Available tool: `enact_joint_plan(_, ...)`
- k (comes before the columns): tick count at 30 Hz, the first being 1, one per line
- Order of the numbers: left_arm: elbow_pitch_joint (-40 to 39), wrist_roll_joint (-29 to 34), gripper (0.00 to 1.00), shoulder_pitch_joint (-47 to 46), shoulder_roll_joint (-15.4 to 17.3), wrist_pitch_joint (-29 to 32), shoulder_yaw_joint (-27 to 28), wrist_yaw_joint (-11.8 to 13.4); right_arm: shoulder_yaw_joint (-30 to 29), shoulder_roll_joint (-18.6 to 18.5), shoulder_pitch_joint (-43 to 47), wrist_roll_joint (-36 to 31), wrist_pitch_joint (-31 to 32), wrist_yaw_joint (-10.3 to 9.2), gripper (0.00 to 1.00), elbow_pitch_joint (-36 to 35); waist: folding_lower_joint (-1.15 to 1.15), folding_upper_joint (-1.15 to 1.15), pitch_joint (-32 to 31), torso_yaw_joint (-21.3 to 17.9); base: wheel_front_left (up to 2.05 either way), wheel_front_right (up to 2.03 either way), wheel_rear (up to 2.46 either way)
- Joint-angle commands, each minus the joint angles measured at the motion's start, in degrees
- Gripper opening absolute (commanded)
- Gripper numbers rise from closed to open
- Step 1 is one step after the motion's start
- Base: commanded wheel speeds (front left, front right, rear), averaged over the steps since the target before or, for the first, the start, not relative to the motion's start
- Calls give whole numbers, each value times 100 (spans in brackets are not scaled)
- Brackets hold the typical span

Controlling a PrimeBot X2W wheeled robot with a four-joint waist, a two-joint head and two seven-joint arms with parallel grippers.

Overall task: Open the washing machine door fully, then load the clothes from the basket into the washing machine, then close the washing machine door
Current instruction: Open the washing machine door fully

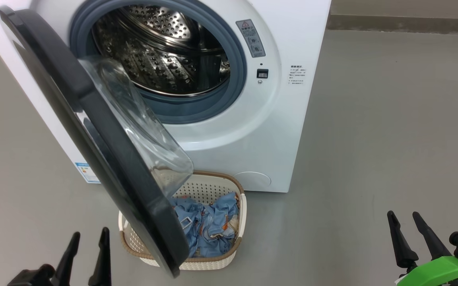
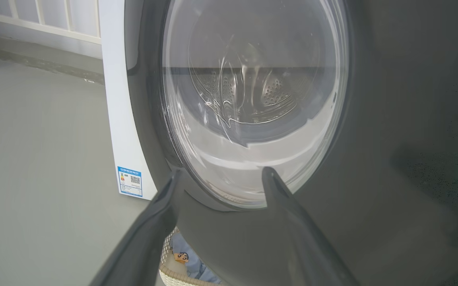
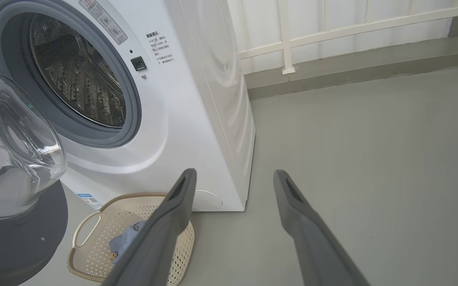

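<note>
Half-swung washing machine door [image 1: 94,131] overhangs the basket [image 1: 213,186], partly covering the clothes [image 1: 213,222] (you'd swing it wider first). Your left end effector [image 1: 91,232] and right end effector [image 1: 403,214] gape empty.

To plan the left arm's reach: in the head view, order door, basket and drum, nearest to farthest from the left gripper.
1. Door, just right of the left gripper.
2. Basket, behind the door's bottom.
3. Drum, up inside the machine.
</note>
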Motion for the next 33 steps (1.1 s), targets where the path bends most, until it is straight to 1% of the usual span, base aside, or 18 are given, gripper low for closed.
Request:
enact_joint_plan(1, -151, 30, 100, -211, 83, -37, 239, -15, 75, -60, 48, -26, -70, 9, 100, -126, 0, 0, -11, 6, 0, 0, 0)
enact_joint_plan(2, -192, 7, 97, -215, 69, -37, 266, -15, 74, -56, 54, -34, -70, 9, 100, -131, 0, 0, -16, 10, 0, 0, 0)
enact_joint_plan(3, -252, 3, 39, -224, 66, -37, 308, -15, 71, -54, 61, -38, -70, 9, 100, -140, 0, 0, -19, 15, 0, 0, 0)
enact_joint_plan(4, -329, 1, 0, -236, 57, -37, 376, -15, 66, -52, 68, -36, -70, 9, 100, -151, 0, 0, -21, 22, 0, 0, 0)
enact_joint_plan(9, -1038, 60, 0, -313, -49, -37, 930, -15, 49, -59, 95, -75, -70, 9, 100, -197, 0, 0, -20, 48, 0, 0, 0)
enact_joint_plan(10, -1244, 69, 0, -325, -90, -37, 1031, -15, 43, -60, 96, -86, -70, 9, 100, -207, 0, 0, -19, 50, 0, 0, 0)
enact_joint_plan(11, -1714, 149, 0, -341, -157, -37, 1171, -15, 22, -64, 100, -107, -70, 9, 100, -235, 0, 0, -8, 57, 0, 0, 0)
enact_joint_plan(13, -2239, 210, 0, -378, -255, -37, 1221, -15, -13, -63, 109, -102, -70, 9, 100, -259, 0, 0, 2, 71, 0, 0, 0)
enact_joint_plan(15, -2803, 257, 0, -428, -347, -37, 1142, -15, -37, -65, 119, -88, -70, 9, 100, -279, 0, 0, 17, 80, 0, 0, 0)
enact_joint_plan(18, -3505, 316, 0, -457, -424, -37, 724, -15, -64, -64, 123, -93, -70, 9, 100, -307, 0, 0, 35, 85, 0, 0, 0)
enact_joint_plan(20, -3729, 331, 0, -421, -437, -29, 238, -15, -77, -56, 127, -109, -70, 9, 100, -329, 0, 0, 45, 86, 0, 0, 0)
enact_joint_plan(23, -3858, 417, 0, -398, -406, 137, -547, -15, -78, -45, 117, -139, -70, 9, 100, -355, 0, 0, 76, 82, 0, 0, 0)
enact_joint_plan(25, -3782, 342, 0, -394, -413, 263, -1012, -15, -82, -39, 104, -163, -70, 9, 100, -369, 0, 0, 108, 89, 0, 0, 0)
enact_joint_plan(28, -3419, 151, 0, -384, -431, 392, -1567, -15, -89, -21, 84, -184, -70, 9, 100, -377, 0, 0, 150, 98, 0, 0, 0)
enact_joint_plan(30, -3087, -2, 0, -357, -448, 433, -1838, -15, -80, -6, 65, -194, -70, 9, 100, -378, 0, 0, 172, 93, 0, 0, 0)
enact_joint_plan(33, -2549, -206, 0, -314, -469, 473, -2056, -15, -63, 5, 34, -209, -70, 9, 100, -380, 0, 0, 204, 83, 0, 0, 0)
